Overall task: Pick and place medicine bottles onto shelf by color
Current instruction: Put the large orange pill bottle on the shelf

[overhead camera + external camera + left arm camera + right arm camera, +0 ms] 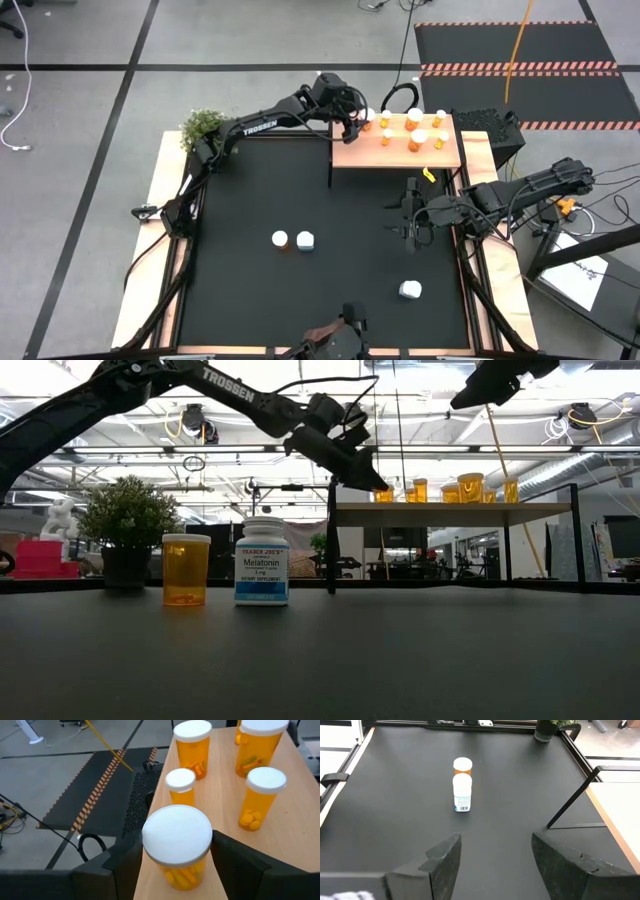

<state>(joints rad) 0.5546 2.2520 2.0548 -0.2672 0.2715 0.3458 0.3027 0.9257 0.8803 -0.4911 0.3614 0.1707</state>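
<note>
Spanning the far right of the black mat (300, 190), the pale shelf (350, 155) already carries a cluster of orange bottles, apparently the orange group, while an orange bottle (281, 239), a white bottle (305, 241) beside it and another white bottle (410, 290) wait on the mat. At the shelf's far-left corner the left gripper (172, 857) straddles a white-capped orange bottle (177, 845), fingers parted either side; whether they touch is unclear. Above the mat's right side, the right gripper (492, 852) hovers open and empty, facing the paired bottles, probably next.
</note>
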